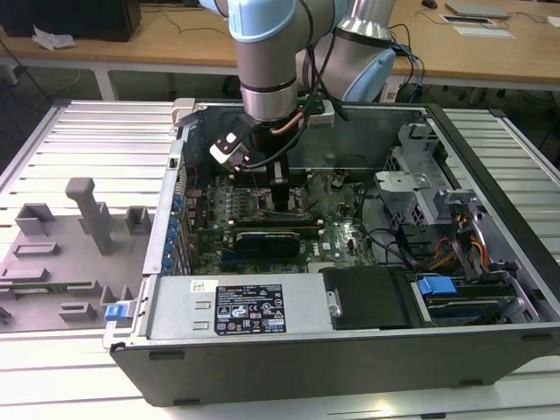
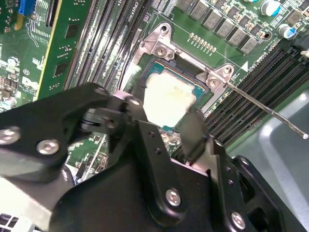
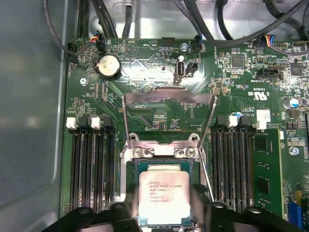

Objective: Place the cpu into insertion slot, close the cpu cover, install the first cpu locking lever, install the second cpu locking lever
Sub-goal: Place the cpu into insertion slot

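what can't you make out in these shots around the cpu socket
First wrist view: one edge of the small silvery square cpu is cut off by the picture's edge and the black gripper.
Second wrist view: the gripper's body covers one side of the square black insertion slot, so whether the cpu lies flat cannot be told.
Exterior view: the grey robot arm and gripper hide both.

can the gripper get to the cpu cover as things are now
Probably yes: the cover stands raised just beyond the cpu, with nothing over it. The gripper sits at the cpu, close by.
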Robot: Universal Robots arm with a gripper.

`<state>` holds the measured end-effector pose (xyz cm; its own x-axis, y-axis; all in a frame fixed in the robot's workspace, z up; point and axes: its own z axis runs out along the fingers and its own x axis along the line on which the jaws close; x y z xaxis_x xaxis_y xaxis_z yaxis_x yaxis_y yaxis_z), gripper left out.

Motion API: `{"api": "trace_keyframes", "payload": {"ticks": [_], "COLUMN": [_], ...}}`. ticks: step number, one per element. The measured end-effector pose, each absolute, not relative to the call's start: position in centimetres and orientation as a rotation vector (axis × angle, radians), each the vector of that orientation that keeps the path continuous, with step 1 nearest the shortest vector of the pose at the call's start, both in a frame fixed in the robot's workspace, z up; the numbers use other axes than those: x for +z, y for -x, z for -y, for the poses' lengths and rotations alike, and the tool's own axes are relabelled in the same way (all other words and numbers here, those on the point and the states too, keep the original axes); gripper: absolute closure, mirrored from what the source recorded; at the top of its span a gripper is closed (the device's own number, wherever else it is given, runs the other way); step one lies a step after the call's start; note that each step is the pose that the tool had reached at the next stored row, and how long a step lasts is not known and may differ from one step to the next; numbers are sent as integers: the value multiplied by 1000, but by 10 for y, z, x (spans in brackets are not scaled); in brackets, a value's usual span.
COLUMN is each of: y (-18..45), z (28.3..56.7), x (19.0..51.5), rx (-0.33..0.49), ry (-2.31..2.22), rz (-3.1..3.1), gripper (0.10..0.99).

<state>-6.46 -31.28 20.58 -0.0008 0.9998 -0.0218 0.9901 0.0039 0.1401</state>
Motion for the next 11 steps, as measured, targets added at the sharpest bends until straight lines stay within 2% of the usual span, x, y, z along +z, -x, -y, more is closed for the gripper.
{"api": "trace_keyframes", "payload": {"ticks": [1, 2, 3, 8, 11], "y": [65, 65, 65, 65, 65], "z": [313, 313, 313, 313, 313], "x": [206, 206, 206, 206, 206], "rx": [127, 127, 127, 127, 127], "ry": [-2136, -2136, -2136, -2136, -2136], "rz": [-2141, -2141, -2141, -2141, -2141], "gripper": [553, 678, 678, 976, 980]}}
